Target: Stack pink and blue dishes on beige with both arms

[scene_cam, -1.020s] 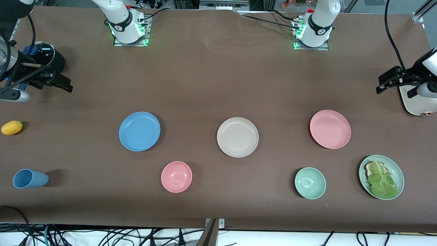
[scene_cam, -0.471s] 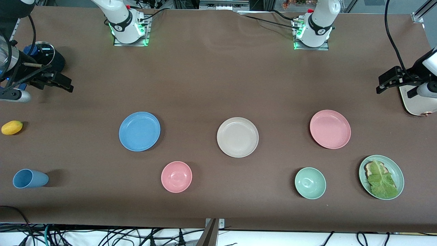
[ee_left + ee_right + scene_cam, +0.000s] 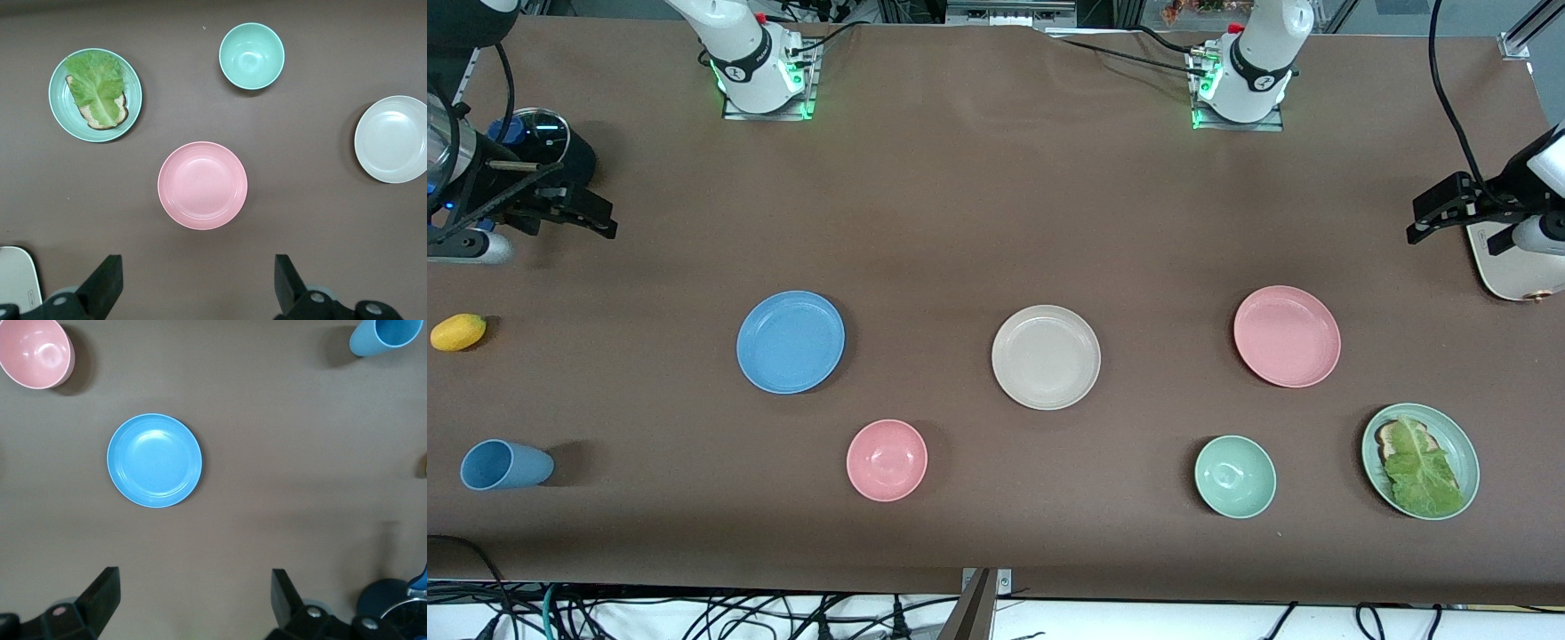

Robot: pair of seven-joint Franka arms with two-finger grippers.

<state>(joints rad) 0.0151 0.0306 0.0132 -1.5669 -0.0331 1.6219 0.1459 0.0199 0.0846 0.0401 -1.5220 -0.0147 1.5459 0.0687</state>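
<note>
Three equal plates lie in a row across the table: the sky-blue plate (image 3: pixel 790 341) toward the right arm's end, the beige plate (image 3: pixel 1046 356) in the middle, and the pale pink plate (image 3: pixel 1287 336) toward the left arm's end. My right gripper (image 3: pixel 600 220) hangs open over the table's edge at the right arm's end, apart from the blue plate (image 3: pixel 154 460). Its wrist view shows that gripper (image 3: pixel 195 583) with nothing between the fingers. My left gripper (image 3: pixel 1418 222) hangs open at the other end, empty (image 3: pixel 197 270), with the pink plate (image 3: pixel 202 185) and beige plate (image 3: pixel 392 139) in its wrist view.
Nearer the front camera lie a pink bowl (image 3: pixel 887 460), a mint-green bowl (image 3: pixel 1235 476), a green plate (image 3: pixel 1369 458) with bread and lettuce, a light-blue cup (image 3: pixel 505 465) standing upright and a yellow fruit (image 3: pixel 458 332). A dark round jar (image 3: pixel 551 147) and a white device (image 3: pixel 1516 267) sit at the ends.
The right gripper has stayed in place. The left gripper and all the dishes have stayed where they were.
</note>
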